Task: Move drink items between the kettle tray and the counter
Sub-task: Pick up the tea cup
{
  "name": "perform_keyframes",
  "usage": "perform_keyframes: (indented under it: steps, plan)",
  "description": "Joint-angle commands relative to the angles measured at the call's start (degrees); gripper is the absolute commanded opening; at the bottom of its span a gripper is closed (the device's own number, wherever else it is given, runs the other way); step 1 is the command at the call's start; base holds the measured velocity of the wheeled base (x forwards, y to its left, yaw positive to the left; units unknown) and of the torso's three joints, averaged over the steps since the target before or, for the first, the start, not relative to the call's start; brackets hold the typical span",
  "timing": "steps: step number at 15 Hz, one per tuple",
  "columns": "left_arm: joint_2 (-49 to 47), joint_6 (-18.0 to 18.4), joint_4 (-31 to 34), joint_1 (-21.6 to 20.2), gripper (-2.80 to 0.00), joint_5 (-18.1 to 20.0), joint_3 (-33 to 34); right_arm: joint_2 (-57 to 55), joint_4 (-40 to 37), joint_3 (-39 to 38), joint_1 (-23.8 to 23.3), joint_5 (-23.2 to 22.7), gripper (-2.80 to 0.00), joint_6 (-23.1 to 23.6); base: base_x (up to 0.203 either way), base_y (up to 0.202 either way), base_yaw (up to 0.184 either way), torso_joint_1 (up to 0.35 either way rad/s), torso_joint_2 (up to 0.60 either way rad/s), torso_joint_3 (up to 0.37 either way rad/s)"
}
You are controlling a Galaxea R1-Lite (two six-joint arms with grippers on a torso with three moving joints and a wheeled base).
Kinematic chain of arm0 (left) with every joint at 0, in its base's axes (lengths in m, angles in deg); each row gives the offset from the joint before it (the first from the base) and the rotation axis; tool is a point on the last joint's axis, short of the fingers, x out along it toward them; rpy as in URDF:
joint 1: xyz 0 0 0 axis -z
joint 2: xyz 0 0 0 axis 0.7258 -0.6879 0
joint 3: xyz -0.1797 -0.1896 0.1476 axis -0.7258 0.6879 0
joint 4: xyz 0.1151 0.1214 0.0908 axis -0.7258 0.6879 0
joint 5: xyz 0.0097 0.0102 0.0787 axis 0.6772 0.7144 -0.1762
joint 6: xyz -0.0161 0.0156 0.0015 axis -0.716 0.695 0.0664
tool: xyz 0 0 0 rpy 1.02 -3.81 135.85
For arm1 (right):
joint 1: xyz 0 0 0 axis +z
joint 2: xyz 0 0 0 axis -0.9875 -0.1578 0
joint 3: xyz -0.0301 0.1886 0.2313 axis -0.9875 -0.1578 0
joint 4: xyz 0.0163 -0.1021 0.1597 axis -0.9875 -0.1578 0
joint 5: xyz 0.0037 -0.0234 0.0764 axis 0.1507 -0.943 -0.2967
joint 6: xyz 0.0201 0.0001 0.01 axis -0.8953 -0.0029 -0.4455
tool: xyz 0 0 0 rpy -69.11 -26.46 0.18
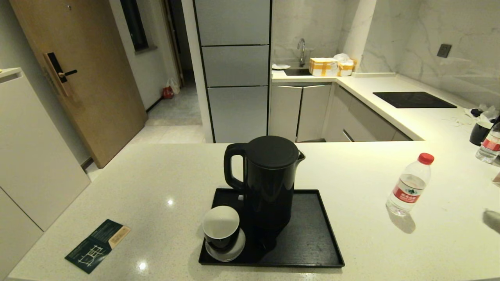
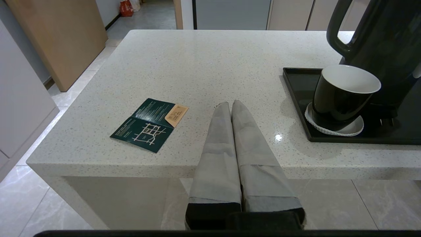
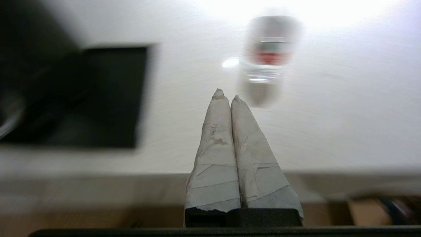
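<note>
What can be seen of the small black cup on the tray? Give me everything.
The small black cup is glossy black outside and plain white inside, with no handle in view and nothing visible in it. It stands on a small white saucer at the near left corner of the black tray, close beside the tall black kettle. In the left wrist view the cup looks tilted on the saucer, leaning toward the kettle. No gripper touches it.

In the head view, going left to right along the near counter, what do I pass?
Dark green leaflet → small black cup on its saucer → black kettle, both on the tray → red-capped water bottle standing on the counter.
</note>
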Motion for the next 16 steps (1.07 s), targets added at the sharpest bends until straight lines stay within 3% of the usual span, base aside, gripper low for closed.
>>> perform_keyframes:
  steps: [1,4,7,9,13,15,16]
  plan:
    - [0.1,0.0,0.0,0.0,-2.80,0.0,0.1,13.8,-11.1,4.8,-6.9,5.5,-2.80,0.1,0.000,0.000,0.000,0.000,0.00,0.000]
    - [0.1,0.0,0.0,0.0,-2.80,0.0,0.1,26.9,-22.9,9.9,-13.7,5.1,-2.80,1.1,0.000,0.000,0.000,0.000,0.00,0.000]
    - [0.1,0.0,0.0,0.0,-2.80,0.0,0.1,41.0,-22.2,6.2,-15.7,0.0,-2.80,2.6,0.000,0.000,0.000,0.000,0.00,0.000]
    - [0.1,0.0,0.0,0.0,-2.80,0.0,0.1,46.2,-12.3,-1.6,-16.4,-4.1,-2.80,4.2,0.000,0.000,0.000,0.000,0.00,0.000]
    - [0.1,0.0,0.0,0.0,-2.80,0.0,0.1,46.2,19.4,-25.5,-16.8,-13.4,-2.80,4.9,0.000,0.000,0.000,0.000,0.00,0.000]
    - [0.1,0.0,0.0,0.0,-2.80,0.0,0.1,46.2,21.8,-29.0,-16.8,-16.8,-2.80,4.6,0.000,0.000,0.000,0.000,0.00,0.000]
    - [0.1,0.0,0.0,0.0,-2.80,0.0,0.1,46.2,16.3,-28.7,-16.8,-15.9,-2.80,4.9,0.000,0.000,0.000,0.000,0.00,0.000]
